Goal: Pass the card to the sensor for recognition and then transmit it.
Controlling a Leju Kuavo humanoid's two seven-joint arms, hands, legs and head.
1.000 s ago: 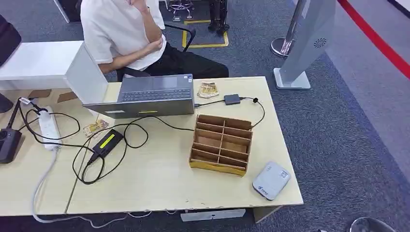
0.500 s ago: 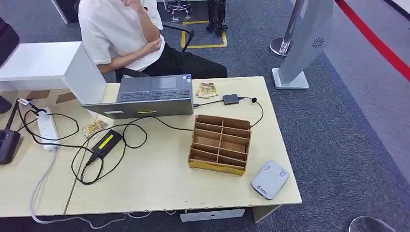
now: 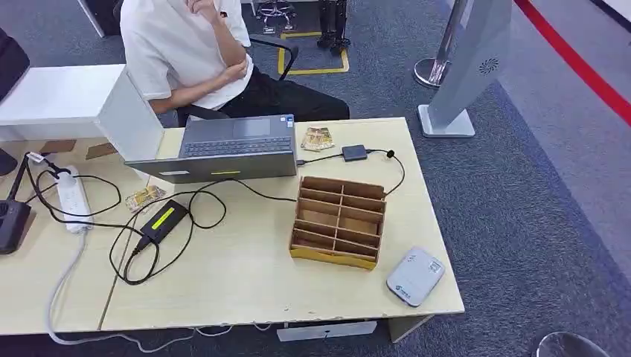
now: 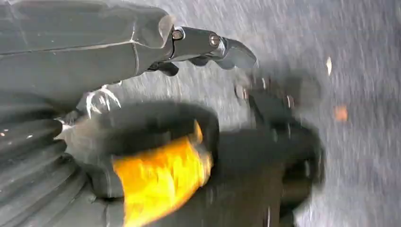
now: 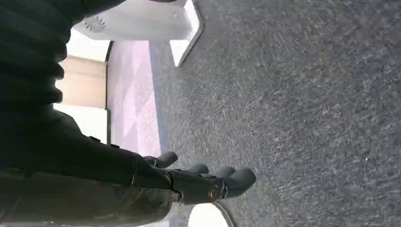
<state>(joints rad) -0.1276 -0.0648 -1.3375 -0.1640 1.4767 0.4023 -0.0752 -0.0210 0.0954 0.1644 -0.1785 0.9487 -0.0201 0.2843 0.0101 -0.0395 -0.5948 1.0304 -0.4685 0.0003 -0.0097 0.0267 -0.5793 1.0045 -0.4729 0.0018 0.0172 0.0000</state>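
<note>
In the head view a white rounded sensor box (image 3: 415, 277) lies at the desk's (image 3: 238, 290) front right corner. Beside it stands a brown cardboard slot organizer (image 3: 338, 221). One gold card packet (image 3: 318, 138) lies by the laptop's right end, and another gold card packet (image 3: 144, 197) lies left of the black power brick. A small black reader (image 3: 355, 152) on a cable sits behind the organizer. My left hand (image 4: 189, 45) hangs over grey carpet with its fingers stretched out and nothing in them. My right hand (image 5: 198, 182) also hangs above the carpet, fingers apart and holding nothing.
A person in a white shirt (image 3: 186, 52) sits behind an open grey laptop (image 3: 231, 149). Cables, a black power brick (image 3: 165, 219) and a white power strip (image 3: 72, 197) lie on the desk's left half. A grey kiosk stand (image 3: 465, 67) is on the floor at the right.
The whole head picture has shifted a little to the left, so the camera moved. Nothing on the desk has changed place.
</note>
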